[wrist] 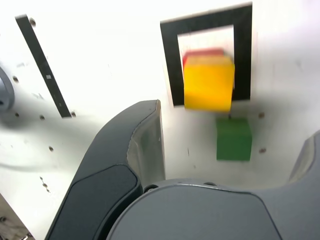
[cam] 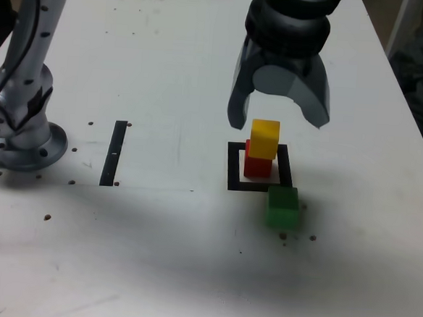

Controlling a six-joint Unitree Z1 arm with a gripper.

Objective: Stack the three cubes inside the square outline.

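The yellow cube [cam: 264, 138] [wrist: 208, 83] rests on top of the red cube [cam: 257, 164] [wrist: 205, 52], both inside the square outline [cam: 233, 167] [wrist: 170, 65]. Outside the outline, by its near right corner in the exterior view, the green cube [cam: 283, 208] [wrist: 233, 139] lies on the table. My gripper [cam: 278, 125] hangs just above the yellow cube, open, its jaws spread wider than the cube and holding nothing.
A straight black strip [cam: 114, 153] [wrist: 43, 65] lies on the white table at the exterior view's left of the outline. The arm's grey base [cam: 17, 134] stands at the far left edge. Small dark specks dot the tabletop.
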